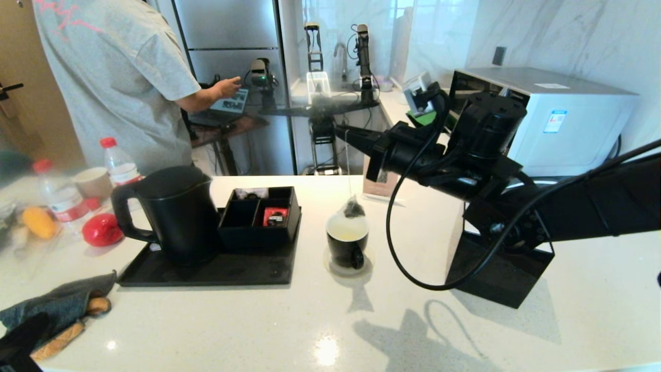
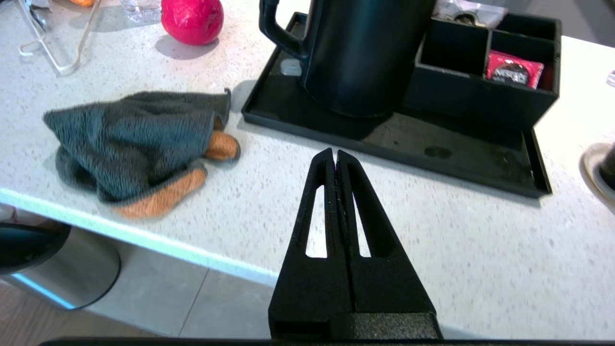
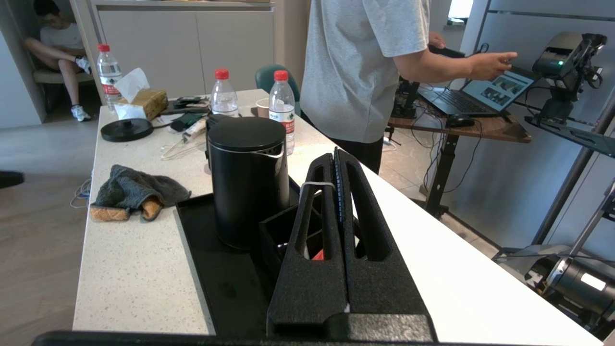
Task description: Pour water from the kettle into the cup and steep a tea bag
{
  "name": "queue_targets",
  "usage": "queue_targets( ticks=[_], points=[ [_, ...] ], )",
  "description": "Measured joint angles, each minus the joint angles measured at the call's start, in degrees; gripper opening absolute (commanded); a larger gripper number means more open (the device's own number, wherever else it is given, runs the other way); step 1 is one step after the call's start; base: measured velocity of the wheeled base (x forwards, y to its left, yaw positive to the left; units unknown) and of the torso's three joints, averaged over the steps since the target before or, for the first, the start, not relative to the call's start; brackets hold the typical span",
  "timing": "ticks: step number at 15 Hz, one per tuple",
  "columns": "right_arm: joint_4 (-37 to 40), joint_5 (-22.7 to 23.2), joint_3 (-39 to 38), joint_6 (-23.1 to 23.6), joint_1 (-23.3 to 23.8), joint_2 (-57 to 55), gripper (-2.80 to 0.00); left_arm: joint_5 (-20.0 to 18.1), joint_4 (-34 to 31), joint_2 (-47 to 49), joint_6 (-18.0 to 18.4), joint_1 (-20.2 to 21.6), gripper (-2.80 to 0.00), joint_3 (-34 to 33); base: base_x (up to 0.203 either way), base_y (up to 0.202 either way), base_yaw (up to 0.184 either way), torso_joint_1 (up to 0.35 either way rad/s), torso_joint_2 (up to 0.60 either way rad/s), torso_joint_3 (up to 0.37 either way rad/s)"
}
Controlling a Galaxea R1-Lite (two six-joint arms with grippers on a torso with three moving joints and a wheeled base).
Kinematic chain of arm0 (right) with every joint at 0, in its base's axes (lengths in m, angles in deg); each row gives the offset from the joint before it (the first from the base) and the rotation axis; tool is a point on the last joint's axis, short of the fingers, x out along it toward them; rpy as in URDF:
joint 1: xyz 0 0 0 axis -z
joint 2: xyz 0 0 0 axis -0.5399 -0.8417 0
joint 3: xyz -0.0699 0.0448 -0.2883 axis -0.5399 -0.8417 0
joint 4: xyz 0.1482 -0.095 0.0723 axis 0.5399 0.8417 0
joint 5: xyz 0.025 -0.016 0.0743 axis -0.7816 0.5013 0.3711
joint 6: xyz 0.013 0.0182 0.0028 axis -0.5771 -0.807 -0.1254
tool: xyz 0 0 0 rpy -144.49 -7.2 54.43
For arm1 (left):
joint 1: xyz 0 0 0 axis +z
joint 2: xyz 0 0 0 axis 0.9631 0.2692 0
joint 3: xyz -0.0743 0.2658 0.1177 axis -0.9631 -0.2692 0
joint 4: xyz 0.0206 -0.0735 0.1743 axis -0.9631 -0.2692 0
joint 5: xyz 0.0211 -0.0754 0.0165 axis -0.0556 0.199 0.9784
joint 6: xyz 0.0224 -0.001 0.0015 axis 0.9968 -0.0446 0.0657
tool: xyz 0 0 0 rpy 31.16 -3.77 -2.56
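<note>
The right pincer (image 1: 345, 133) is reaching in from the right, held high above the cup (image 1: 347, 241), its fingers pressed together on the thin white string (image 1: 347, 165) of the tea bag (image 1: 353, 207). In the right wrist view the string (image 3: 317, 184) is crossing one finger. The tea bag is hanging straight down, its pouch sitting just at the far rim of the cup, right above the water (image 1: 346, 231) that is showing pale against the white inside. The cup is standing on a small round coaster (image 1: 330, 262) near the middle of the counter (image 1: 258, 325), its handle facing the near side.

To its left, the kettle (image 1: 173, 212) is standing upright on a black tray (image 1: 217, 271), lid on, handle pointing left. Just right of it on the tray, a divided black box (image 1: 261, 219) is holding a red packet (image 1: 273, 216).

The left pincer (image 2: 335, 158) is hovering over the near left edge of the counter with its fingers together, gripping nothing. A grey cloth (image 2: 139, 139) is lying crumpled near it, and a red ball-like thing (image 1: 101, 229) is lying further left of the kettle.
</note>
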Motion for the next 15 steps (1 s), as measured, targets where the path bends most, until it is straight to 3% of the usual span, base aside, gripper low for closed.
queue_targets(
  ticks=[4, 9, 13, 15],
  points=[
    [-0.1, 0.0, 0.1, 0.0, 0.0, 0.0, -2.80, -1.1, -4.7, -10.0, 1.9, -0.3, -2.80, -3.5, 0.000, 0.000, 0.000, 0.000, 0.00, 0.000],
    [-0.3, 0.1, 0.0, -0.1, 0.0, -0.1, -2.80, -4.7, -17.3, -22.0, 9.3, -0.4, -2.80, -4.1, 0.000, 0.000, 0.000, 0.000, 0.00, 0.000],
    [-0.2, 0.1, -0.1, -0.1, 0.3, -0.2, -2.80, -6.0, -23.9, -23.9, 9.5, -0.4, -2.80, -4.2, 0.000, 0.000, 0.000, 0.000, 0.00, 0.000],
    [-0.1, 0.1, 0.1, -0.1, 0.3, -0.3, -2.80, -6.0, -24.0, -24.1, 9.4, -0.4, -2.80, -4.2, 0.000, 0.000, 0.000, 0.000, 0.00, 0.000]
  ],
)
